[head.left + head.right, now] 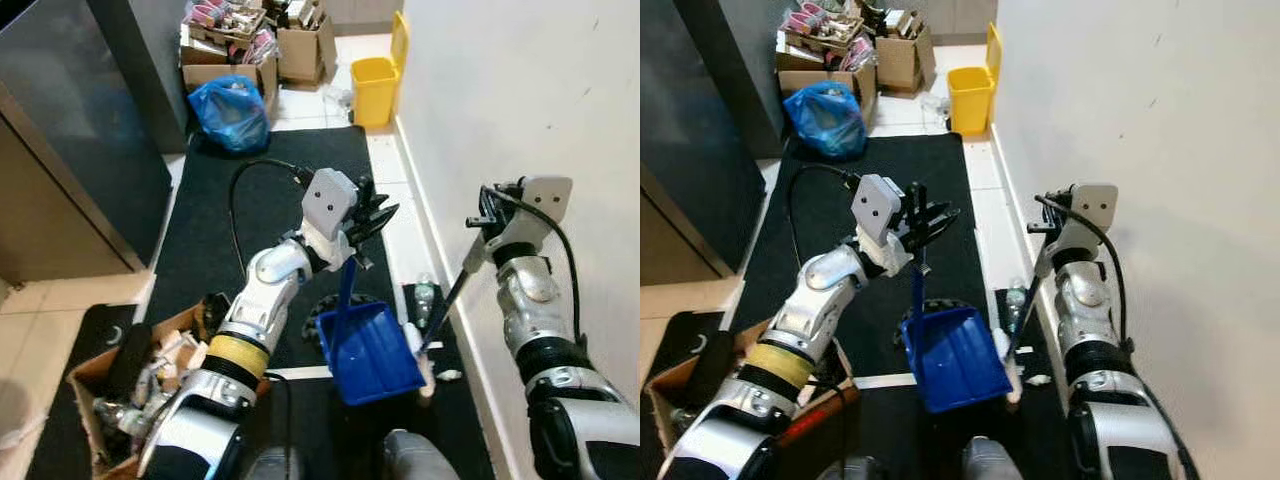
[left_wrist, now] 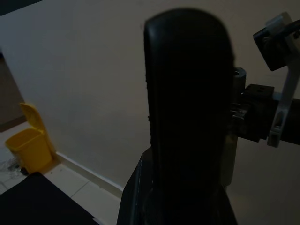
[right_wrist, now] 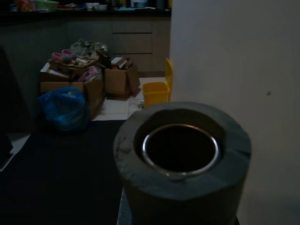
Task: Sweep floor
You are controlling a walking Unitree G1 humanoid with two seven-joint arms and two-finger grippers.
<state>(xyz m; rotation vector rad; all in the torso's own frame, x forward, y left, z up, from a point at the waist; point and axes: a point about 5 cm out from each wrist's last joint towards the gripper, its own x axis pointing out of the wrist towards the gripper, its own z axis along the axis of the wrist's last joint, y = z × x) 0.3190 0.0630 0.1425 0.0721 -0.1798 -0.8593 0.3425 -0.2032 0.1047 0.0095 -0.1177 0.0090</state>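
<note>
A blue dustpan (image 1: 370,352) hangs tilted just above the black mat (image 1: 270,200), its thin blue handle rising to my left gripper (image 1: 362,228), which is shut on it. My right gripper (image 1: 487,228) is shut near the top of a dark broom stick (image 1: 447,300). The stick slants down along the white wall to the floor beside the pan. In the right wrist view the stick's hollow grey end (image 3: 180,152) is close to the camera. A clear plastic bottle (image 1: 424,296) and small white scraps (image 1: 449,375) lie on the floor by the pan's right edge.
A yellow bin (image 1: 375,90), a blue bag (image 1: 230,112) and cardboard boxes (image 1: 300,45) stand at the far end. A box of rubbish (image 1: 120,390) sits at my lower left. A dark cabinet (image 1: 70,150) bounds the left, the wall (image 1: 520,100) the right.
</note>
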